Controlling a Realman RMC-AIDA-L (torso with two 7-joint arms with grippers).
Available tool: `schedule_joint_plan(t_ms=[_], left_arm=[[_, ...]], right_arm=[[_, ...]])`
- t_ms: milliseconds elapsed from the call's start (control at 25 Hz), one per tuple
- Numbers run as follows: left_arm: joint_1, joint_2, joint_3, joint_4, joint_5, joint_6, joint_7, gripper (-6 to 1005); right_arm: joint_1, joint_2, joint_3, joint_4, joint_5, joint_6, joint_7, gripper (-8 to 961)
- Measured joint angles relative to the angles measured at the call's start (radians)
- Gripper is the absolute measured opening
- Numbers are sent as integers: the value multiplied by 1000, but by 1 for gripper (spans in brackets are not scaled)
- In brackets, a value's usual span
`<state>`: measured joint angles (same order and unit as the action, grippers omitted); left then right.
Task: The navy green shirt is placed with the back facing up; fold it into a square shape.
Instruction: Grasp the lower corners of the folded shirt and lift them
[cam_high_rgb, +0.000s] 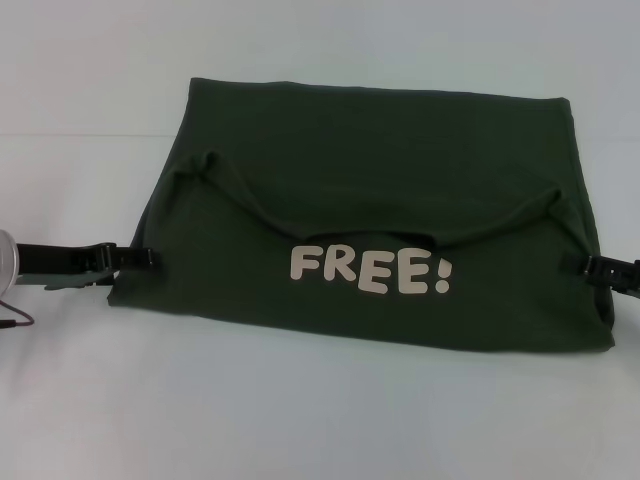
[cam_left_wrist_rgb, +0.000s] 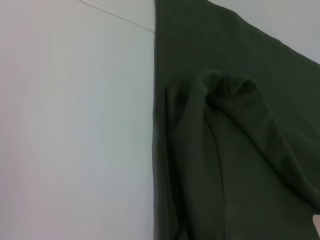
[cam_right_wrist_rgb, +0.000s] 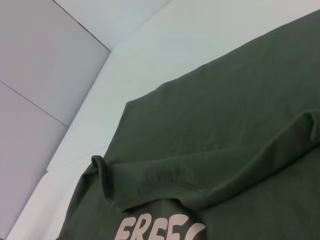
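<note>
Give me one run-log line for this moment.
shirt: folded, "FREE!" lettering showing | left gripper: at shirt's left edge | right gripper: at shirt's right edge | table: white

Matt, soft olive cotton-like cloth shirt (cam_high_rgb: 380, 150), smooth pale lettering (cam_high_rgb: 370, 270), matt smooth white table (cam_high_rgb: 300, 410)

text: "FREE!" | white letters | on navy green shirt (cam_high_rgb: 370, 190)
</note>
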<state>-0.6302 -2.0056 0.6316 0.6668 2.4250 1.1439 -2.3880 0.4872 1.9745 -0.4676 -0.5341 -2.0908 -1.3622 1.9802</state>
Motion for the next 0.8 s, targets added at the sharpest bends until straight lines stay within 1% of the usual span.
schedule_joint_plan(t_ms=[160, 400, 800], left_arm=[[0, -2, 6, -9, 0, -14, 7, 884], [-4, -2, 39, -11, 0, -13, 7, 884], [-6, -2, 41, -11, 0, 0, 7, 885]], right_arm=[[0, 0, 0, 0, 0, 0, 0, 835], [1, 1, 0, 0, 0, 0, 0, 836], [2, 3, 0, 0, 0, -1, 0, 836]])
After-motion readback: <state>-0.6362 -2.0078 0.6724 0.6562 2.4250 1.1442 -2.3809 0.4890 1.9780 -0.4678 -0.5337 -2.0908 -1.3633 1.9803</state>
